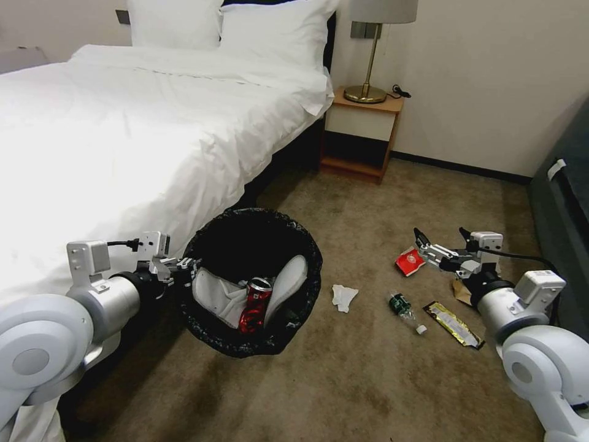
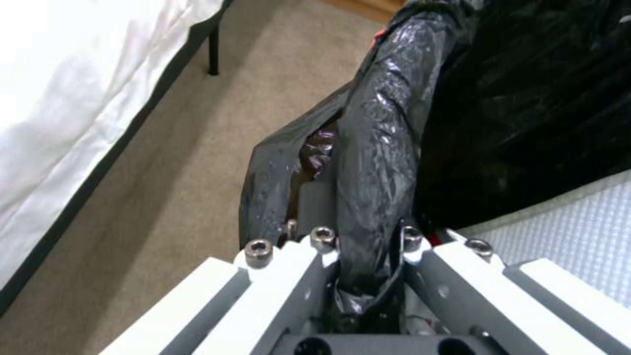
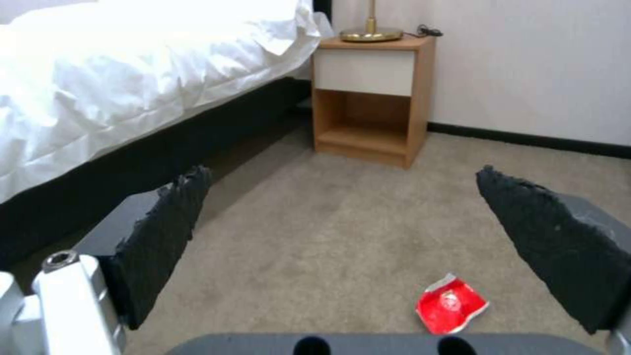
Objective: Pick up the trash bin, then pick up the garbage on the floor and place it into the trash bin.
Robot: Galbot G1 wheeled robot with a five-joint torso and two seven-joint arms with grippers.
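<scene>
Beside the bed, the trash bin is held off the floor by the left gripper, whose jaws are clamped on the bag-covered rim; the bin hangs tilted, its mouth turned up and toward the robot. Inside it lie two white slippers and a crushed red can.

Off to the right, the right gripper hovers with its fingers spread wide and nothing between them. Just below and ahead of it the red packet lies on the carpet. Nearer the robot than the gripper are the brown paper bag, the gold wrapper and the green-label bottle; a crumpled white tissue lies between that litter and the bin.

Judged from this, the packet is the likely next pick. Being thin and flat, it could be pressed into the pile and slip from the pads if the descent is off-centre. The slick bag folded over the rim could also slide in the left jaws, and the tilted bin might then drop or spill.
</scene>
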